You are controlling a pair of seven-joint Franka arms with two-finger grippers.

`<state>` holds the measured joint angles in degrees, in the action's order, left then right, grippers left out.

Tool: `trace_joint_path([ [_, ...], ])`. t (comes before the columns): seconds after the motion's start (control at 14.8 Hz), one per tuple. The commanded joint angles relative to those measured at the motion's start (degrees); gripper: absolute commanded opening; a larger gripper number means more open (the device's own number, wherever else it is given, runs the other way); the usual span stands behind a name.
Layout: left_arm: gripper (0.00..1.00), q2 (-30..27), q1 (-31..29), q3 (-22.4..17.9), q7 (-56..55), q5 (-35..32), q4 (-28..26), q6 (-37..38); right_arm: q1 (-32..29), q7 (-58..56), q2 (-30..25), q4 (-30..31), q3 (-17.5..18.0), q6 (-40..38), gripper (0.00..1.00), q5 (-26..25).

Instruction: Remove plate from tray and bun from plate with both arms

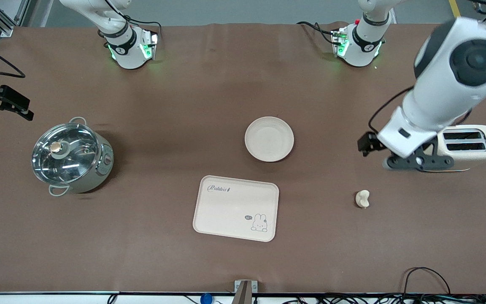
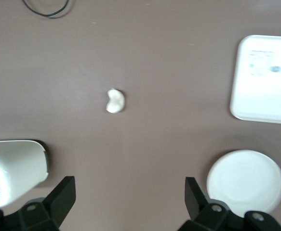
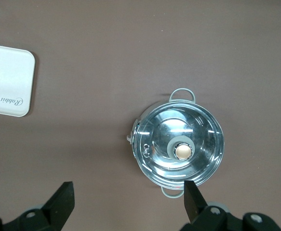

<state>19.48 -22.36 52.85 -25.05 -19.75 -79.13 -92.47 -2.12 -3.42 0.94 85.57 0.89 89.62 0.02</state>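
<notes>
The round cream plate (image 1: 269, 139) lies on the brown table, a little farther from the front camera than the tray. It also shows in the left wrist view (image 2: 245, 182). The small pale bun (image 1: 362, 199) lies on the table toward the left arm's end, and in the left wrist view (image 2: 115, 101). My left gripper (image 1: 411, 162) hangs open and empty over the table beside the toaster, above bare cloth (image 2: 130, 195). My right gripper (image 1: 13, 105) is open and empty at the right arm's end of the table, over cloth beside the pot (image 3: 128, 199).
A rectangular cream tray (image 1: 236, 208) with a rabbit drawing lies nearer the front camera than the plate. A steel pot (image 1: 71, 158) with a glass lid stands toward the right arm's end. A cream toaster (image 1: 471, 145) stands at the left arm's end.
</notes>
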Motion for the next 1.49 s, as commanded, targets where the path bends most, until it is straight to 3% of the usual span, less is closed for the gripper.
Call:
trace_joint_path([
  [0.0, 1.0, -8.8, 7.4, -12.6, 9.0, 8.1, -1.2, 1.1, -0.1, 0.7, -1.5, 1.6, 0.4, 0.2, 1.0, 0.0],
  [0.34, 1.0, -12.7, 20.2, -39.8, 16.8, 12.4, -1.1, 3.4, -0.3, 0.3, -1.4, 1.6, 0.4, 0.8, 1.0, 0.0],
  [0.54, 1.0, -12.8, 24.7, -53.3, 22.5, 22.1, -1.2, 3.4, -0.3, 0.3, -1.4, 1.6, 0.4, 0.7, 1.0, 0.1],
  [0.68, 1.0, -12.5, 24.8, -54.3, 23.7, 23.2, -1.4, 2.6, -0.4, 0.3, -1.5, 1.6, 0.4, 0.5, 1.0, 0.1],
  [0.88, 1.0, -12.3, 25.2, -54.1, 23.6, 18.8, -1.2, 1.8, -0.4, 0.4, -1.5, 1.6, 0.3, 0.3, 1.0, 0.1],
  [1.42, 1.0, -11.3, 25.6, -54.3, 23.1, 19.0, -0.8, 1.1, -0.4, 0.4, -1.5, 1.6, 0.3, 0.1, 1.0, 0.1],
])
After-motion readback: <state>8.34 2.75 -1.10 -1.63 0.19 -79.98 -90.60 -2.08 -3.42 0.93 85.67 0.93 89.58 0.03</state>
